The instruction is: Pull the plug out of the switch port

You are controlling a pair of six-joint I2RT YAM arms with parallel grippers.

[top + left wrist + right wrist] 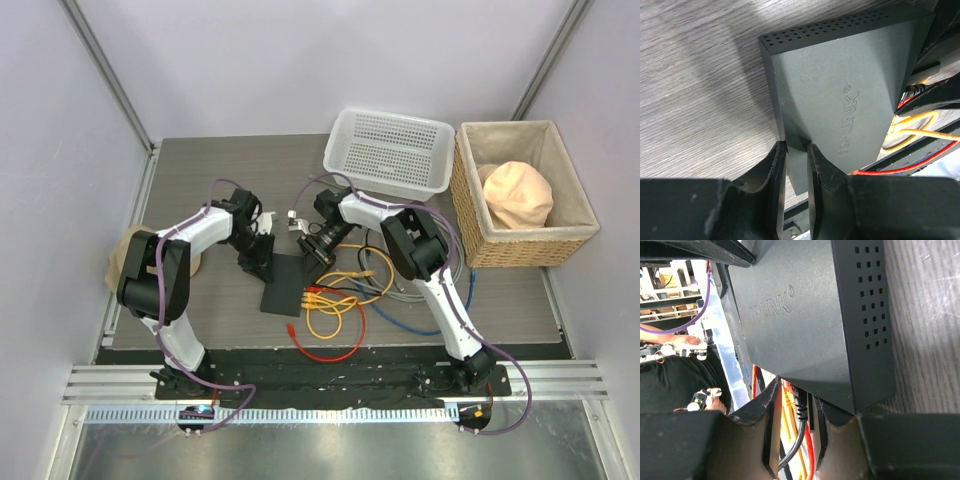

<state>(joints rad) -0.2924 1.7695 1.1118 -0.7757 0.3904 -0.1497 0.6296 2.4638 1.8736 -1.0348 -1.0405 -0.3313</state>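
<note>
While the left gripper (796, 150) clamps the light, rigid switch (288, 285) on the table (200, 170), the right gripper (792, 390) stands around the black plug (801, 407) at its port; whether it pinches is unclear. Hold the stiff plug, not its soft cable (790, 450).

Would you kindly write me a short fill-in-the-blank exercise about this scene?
The left tool clamps the ____ by a corner.
The right tool straddles a ____ cable.
The mesh basket is ____.
Missing words: switch; black; white.
</note>
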